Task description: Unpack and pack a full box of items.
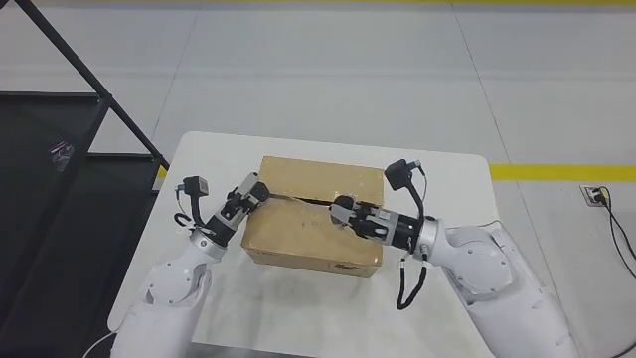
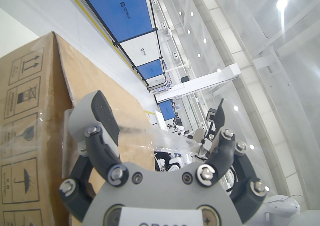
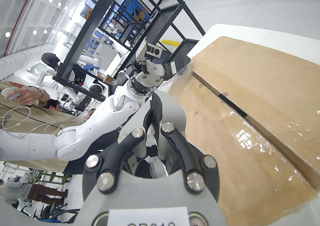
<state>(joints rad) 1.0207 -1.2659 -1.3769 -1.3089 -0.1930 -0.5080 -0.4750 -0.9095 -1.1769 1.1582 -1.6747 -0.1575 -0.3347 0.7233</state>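
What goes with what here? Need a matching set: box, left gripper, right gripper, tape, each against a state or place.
Things:
1. box
2. left gripper
3. right gripper
4. tape

States:
a. shut, above the box top
b. clear and glossy, along the top seam
c. brown cardboard, sitting on the white table
d. open, at one end of the box

Pairs: 1-c, 2-d, 3-a, 4-b
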